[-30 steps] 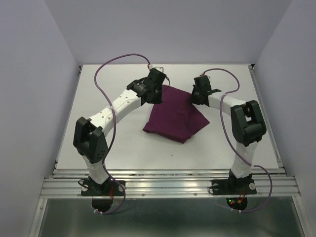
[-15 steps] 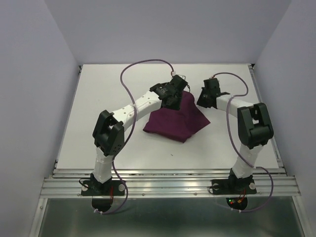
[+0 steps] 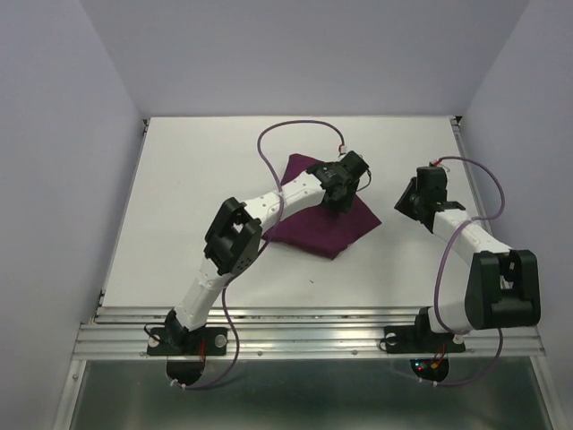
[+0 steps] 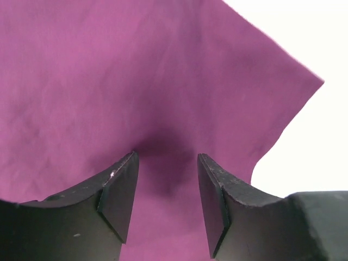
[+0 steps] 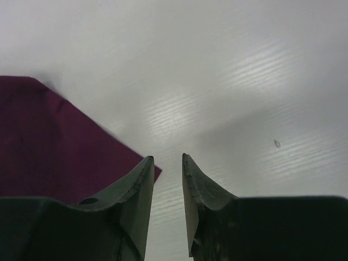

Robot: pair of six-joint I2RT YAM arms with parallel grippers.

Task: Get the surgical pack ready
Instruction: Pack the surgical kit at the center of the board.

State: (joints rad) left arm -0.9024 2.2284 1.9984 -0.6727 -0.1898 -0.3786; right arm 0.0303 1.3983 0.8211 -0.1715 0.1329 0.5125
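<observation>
Top external: cloth (image 3: 313, 224) lies folded mid-table (image 3: 179, 197).
Left wrist: left gripper (image 4: 166, 157) hangs over the cloth's right part, jaws apart, gripping nothing. Right wrist: right gripper (image 5: 167, 159), jaws slightly apart and empty, sits over bare table just right of a cloth corner. Closing here, the left could pinch several layers and drag the fold loose.

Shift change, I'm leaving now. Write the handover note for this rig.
Left end effector: open, empty, poised over the purple cloth.
Right end effector: open, empty, over bare table beside the cloth's right corner.
Purple cloth: folded into a bundle mid-table; contents not visible.
Done: cloth appears folded over.
Left: probably tidy or finish the folds; check that the wrap holds.
</observation>
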